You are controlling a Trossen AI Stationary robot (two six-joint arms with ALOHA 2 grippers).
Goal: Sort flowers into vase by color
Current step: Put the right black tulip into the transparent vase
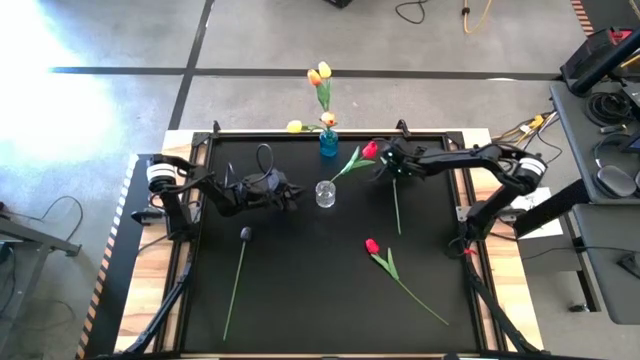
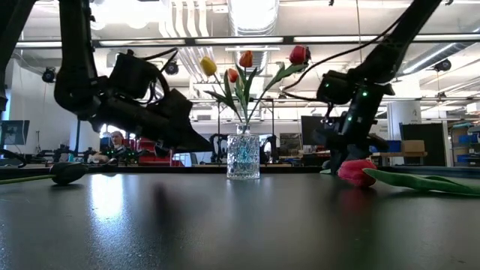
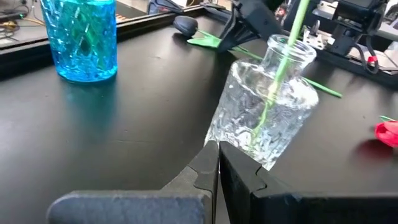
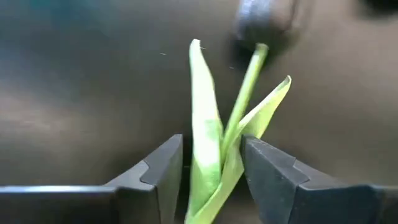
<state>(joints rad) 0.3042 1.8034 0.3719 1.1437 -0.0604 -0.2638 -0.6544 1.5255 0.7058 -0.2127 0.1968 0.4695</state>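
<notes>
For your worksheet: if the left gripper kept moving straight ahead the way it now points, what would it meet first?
Most likely the clear glass vase: the left gripper, jaws shut, points at its base from close by. The exact gap is hard to judge.

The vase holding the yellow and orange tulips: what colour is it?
Blue vase, clearest in the left wrist view.

Matte black desk with a pale wood rim. The cut-glass blue vase carries yellow and orange tulip heads. The clear faceted glass vase shows a diamond pattern and takes a red tulip on a green stem. Another red-headed tulip with green leaves lies flat, and a dark-headed tulip too.
</notes>
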